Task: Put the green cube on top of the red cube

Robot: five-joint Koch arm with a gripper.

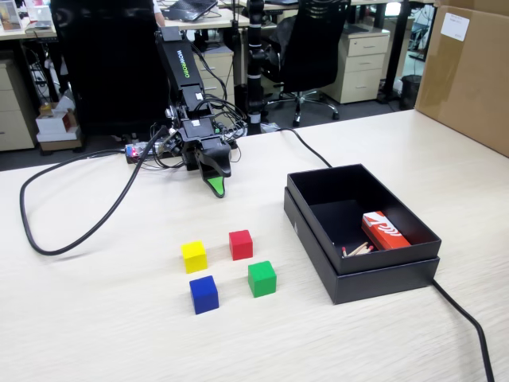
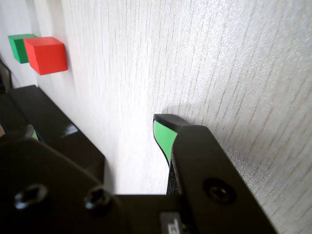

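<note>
The green cube [image 1: 262, 278] sits on the table at the near right of a group of coloured cubes. The red cube [image 1: 241, 244] stands just behind it and a little to the left, apart from it. My gripper [image 1: 216, 187] hangs low over the table well behind the cubes, with its green tip pointing down. The wrist view shows the red cube [image 2: 46, 55] at upper left, with the green cube [image 2: 18, 46] partly hidden behind it. There my gripper [image 2: 97, 129] is open, with bare table between its green fingertips [image 2: 163, 134].
A yellow cube [image 1: 194, 256] and a blue cube [image 1: 204, 294] stand left of the red and green ones. An open black box [image 1: 374, 278] to the right holds a red-orange carton [image 1: 384, 231]. A black cable [image 1: 71, 239] loops over the left table. A cardboard box [image 1: 469, 72] stands far right.
</note>
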